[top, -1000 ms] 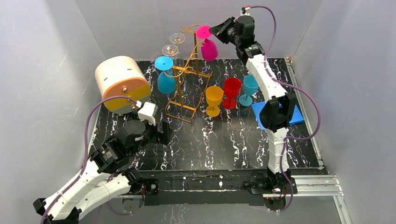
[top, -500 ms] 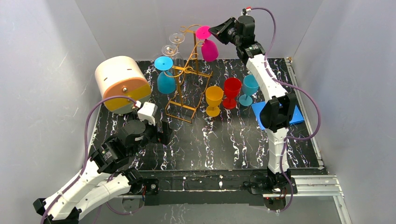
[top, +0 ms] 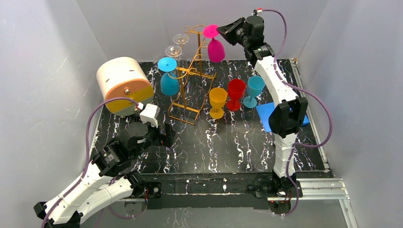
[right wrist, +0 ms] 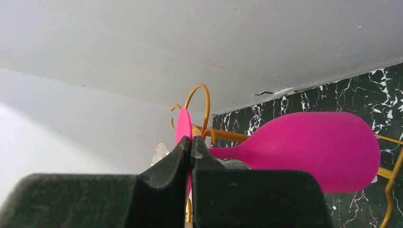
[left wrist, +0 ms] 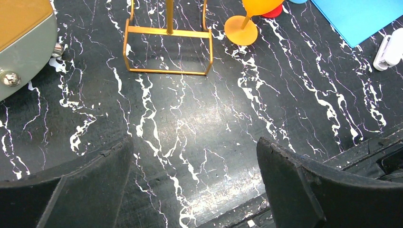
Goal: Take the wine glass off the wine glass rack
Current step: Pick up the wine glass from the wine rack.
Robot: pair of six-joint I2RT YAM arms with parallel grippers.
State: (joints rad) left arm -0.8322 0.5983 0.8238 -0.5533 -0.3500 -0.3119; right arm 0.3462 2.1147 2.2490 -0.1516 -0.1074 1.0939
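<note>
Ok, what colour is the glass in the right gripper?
Opaque magenta wine glass, clearest from right wrist.

A robot lab booth: plain grey walls (top: 47, 71) enclose a black marbled table (top: 228, 142).

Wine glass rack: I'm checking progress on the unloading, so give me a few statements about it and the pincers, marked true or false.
1. The right pincer is shut on the pink wine glass's foot. True.
2. The left pincer holds the yellow glass. False: it is open and empty, over the table.
3. The red glass hangs from the wine glass rack. False: it stands on the table beside the yellow glass.
4. A light blue glass hangs upside down from the rack. True.
</note>
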